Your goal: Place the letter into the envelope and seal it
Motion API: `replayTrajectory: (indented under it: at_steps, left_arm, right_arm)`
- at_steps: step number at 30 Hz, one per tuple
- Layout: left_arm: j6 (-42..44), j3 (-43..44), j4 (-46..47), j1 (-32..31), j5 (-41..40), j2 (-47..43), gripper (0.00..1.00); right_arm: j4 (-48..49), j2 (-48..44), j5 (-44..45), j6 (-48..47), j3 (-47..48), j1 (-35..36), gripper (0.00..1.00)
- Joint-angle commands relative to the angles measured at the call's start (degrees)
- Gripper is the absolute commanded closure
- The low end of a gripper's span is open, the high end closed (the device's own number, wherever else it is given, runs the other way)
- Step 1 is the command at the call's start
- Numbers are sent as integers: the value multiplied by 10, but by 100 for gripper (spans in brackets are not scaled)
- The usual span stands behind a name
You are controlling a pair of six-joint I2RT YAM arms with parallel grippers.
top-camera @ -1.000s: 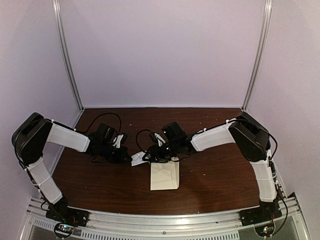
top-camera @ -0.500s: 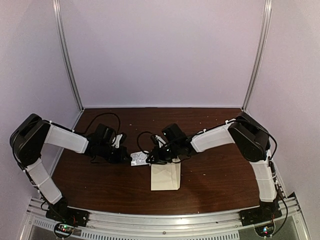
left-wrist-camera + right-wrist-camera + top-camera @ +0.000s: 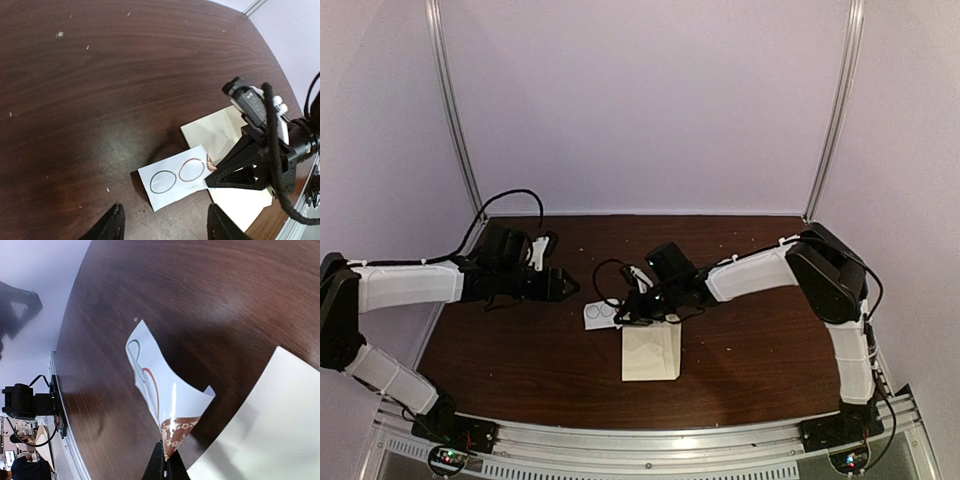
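The cream envelope (image 3: 650, 355) lies flat at the table's middle, also in the left wrist view (image 3: 214, 133) and the right wrist view (image 3: 272, 432). The letter does not show. Just left of the envelope's far edge is a small white sticker card (image 3: 601, 314) with a green and a red ring (image 3: 175, 183). My right gripper (image 3: 625, 314) is shut on the card's end (image 3: 165, 390), where a brown patterned sticker (image 3: 176, 432) sits, and the card curls up from the jaws (image 3: 165, 465). My left gripper (image 3: 567, 285) hangs open to the left, apart from the card (image 3: 165, 227).
The brown table (image 3: 750, 350) is walled in by pale panels, with metal posts at the back left (image 3: 455, 130) and back right (image 3: 835, 120). A rail (image 3: 650, 440) runs along the near edge. Black cables (image 3: 610, 275) loop beside the right wrist.
My left gripper has opened, let go of the card and drawn back to the left. My right gripper has shut on the card's right end.
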Motion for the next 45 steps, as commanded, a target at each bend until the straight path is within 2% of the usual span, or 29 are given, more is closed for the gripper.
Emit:
replayTrajectory:
  at_steps: [1, 4, 9, 15, 20, 25, 33, 34, 36, 37, 39, 42, 45]
  left_arm:
    - [70, 49, -25, 3, 25, -62, 38]
    - [103, 74, -47, 3, 87, -101, 29]
    - [125, 115, -91, -1, 197, -126, 25]
    - [124, 158, -115, -54, 258, -106, 23]
    - [132, 190, -125, -104, 273, -65, 25]
    - [146, 215, -144, -128, 268, -25, 42]
    - [143, 217, -145, -146, 269, -5, 64]
    - [143, 216, -146, -148, 272, -4, 69]
    - [143, 213, -146, -148, 282, -5, 94]
    - [142, 211, -146, -149, 289, -6, 100]
    - [144, 206, -145, -149, 286, -17, 100]
    - [135, 182, -121, -149, 261, -47, 100]
    - [103, 136, -42, -149, 244, -97, 100]
  right_arm:
    - [-7, -90, -27, -51, -6, 2, 100]
    - [-40, -141, -39, -92, -14, 2, 100]
    - [-123, -228, -51, -177, -29, 4, 100]
    - [-223, -294, -48, -253, -28, 11, 100]
    - [-266, -316, -45, -276, -32, 18, 100]
    - [-290, -328, -37, -291, -30, 24, 100]
    - [-309, -339, -26, -303, -28, 27, 100]
    - [-309, -340, -27, -304, -27, 27, 100]
    - [-308, -343, -27, -304, -28, 27, 100]
    - [-308, -344, -25, -303, -28, 27, 98]
    - [-304, -350, -22, -296, -31, 26, 80]
    - [-248, -380, -17, -253, -66, 15, 44]
    - [-131, -439, -19, -147, -140, -18, 26]
